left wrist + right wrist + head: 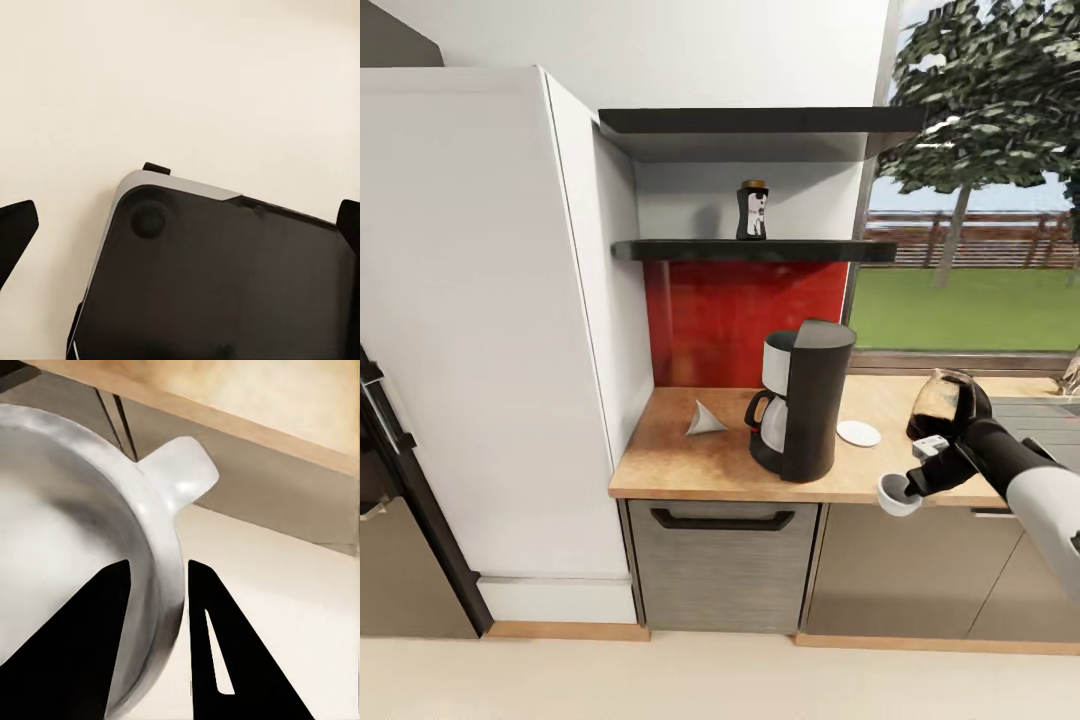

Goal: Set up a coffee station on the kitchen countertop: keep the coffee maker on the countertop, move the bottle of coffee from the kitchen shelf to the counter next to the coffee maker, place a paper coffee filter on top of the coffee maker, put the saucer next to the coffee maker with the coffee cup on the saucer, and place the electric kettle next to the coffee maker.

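Cup (897, 493) step underway: your right gripper (916, 483) pinches its rim, one finger (82, 645) inside, just off the countertop (690, 465) edge. Saucer (858, 433) lies beyond, beside the coffee maker (805, 412). Lift, then carry forward. Left gripper's (180, 232) fingers stand apart, empty.

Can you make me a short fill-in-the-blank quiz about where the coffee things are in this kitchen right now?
1. The bottle of coffee stands on the ____.
2. The right gripper is shut on the rim of the ____.
3. The paper coffee filter lies on the countertop to the ____ of the coffee maker in the head view.
4. The saucer has ____ on it.

Missing words: shelf; coffee cup; left; nothing
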You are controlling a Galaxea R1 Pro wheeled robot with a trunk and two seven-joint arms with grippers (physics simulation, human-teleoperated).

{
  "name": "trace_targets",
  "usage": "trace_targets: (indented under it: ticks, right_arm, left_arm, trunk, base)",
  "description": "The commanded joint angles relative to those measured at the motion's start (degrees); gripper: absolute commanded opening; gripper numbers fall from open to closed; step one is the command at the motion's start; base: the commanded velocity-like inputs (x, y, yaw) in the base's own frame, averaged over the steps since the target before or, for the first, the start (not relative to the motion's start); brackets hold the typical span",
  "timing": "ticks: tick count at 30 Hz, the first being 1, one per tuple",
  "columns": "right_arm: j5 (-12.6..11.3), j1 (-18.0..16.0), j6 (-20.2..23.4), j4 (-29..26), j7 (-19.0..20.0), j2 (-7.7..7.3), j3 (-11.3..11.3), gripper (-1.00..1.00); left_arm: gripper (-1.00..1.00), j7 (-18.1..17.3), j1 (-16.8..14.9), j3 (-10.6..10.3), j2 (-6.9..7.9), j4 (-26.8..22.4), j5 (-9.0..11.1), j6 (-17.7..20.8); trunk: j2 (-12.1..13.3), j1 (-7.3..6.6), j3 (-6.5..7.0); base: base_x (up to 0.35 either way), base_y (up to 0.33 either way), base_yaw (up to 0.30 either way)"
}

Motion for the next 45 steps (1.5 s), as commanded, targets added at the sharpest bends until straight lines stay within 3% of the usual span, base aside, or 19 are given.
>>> trace_targets:
  ticks: [1,6,11,12,14,17,18,21,45]
  right_arm:
    - [0.58,-0.02,0.49,-0.92,0.55,0.02,-0.11,-1.00]
    - [0.30,-0.02,2.42,-2.86,0.07,0.07,-1.27,-1.00]
    - [0.18,-0.02,3.10,-4.42,-4.23,0.08,-6.83,-1.00]
    - [0.20,-0.03,3.00,-4.70,-6.81,0.08,-9.61,-1.00]
    - [0.20,-0.02,2.73,-4.77,-7.48,0.08,-10.34,-1.00]
    - [0.06,-0.02,2.15,-4.83,-7.77,0.08,-11.01,-1.00]
    - [-1.43,-0.02,1.94,-4.84,-8.03,0.08,-11.27,-1.00]
    - [-1.82,-0.02,1.10,-4.81,-7.54,-0.04,-11.31,-1.00]
    - [-2.12,-0.02,1.15,-4.06,-10.42,0.15,-11.59,-1.00]
  left_arm:
    - [1.00,0.07,0.02,-0.09,-0.01,-0.09,0.19,-0.12]
    - [1.00,0.07,0.00,-0.09,-0.01,-0.09,0.21,-0.09]
    - [1.00,0.07,-0.01,-0.09,-0.01,-0.09,0.22,-0.08]
    - [1.00,0.07,0.00,-0.09,-0.01,-0.09,0.25,-0.12]
    - [1.00,0.07,0.00,-0.09,-0.01,-0.09,0.27,-0.15]
    - [1.00,0.07,-0.01,-0.09,-0.01,-0.09,0.39,-0.07]
    - [1.00,0.07,0.00,-0.09,-0.01,-0.09,0.41,0.03]
    - [1.00,0.10,0.00,0.07,-0.01,-0.09,0.72,0.39]
    - [1.00,0.16,-0.01,0.11,-0.01,-0.09,0.81,0.24]
  trunk:
    - [-0.09,0.02,-0.10]
    - [-0.09,0.02,-0.10]
    - [-0.09,0.02,-0.10]
    - [-0.09,0.02,-0.10]
    - [-0.09,0.02,-0.10]
    - [-0.09,0.02,-0.10]
    - [-0.09,0.02,-0.10]
    - [-0.09,0.02,-0.10]
    - [-0.09,0.02,-0.10]
  base:
    - [0.000,0.000,0.000]
    - [0.000,0.000,0.000]
    - [0.000,0.000,0.000]
    - [0.000,0.000,0.000]
    - [0.000,0.000,0.000]
    - [0.000,0.000,0.000]
    - [0.070,-0.028,0.000]
    - [0.181,-0.065,0.000]
    - [0.317,-0.085,0.001]
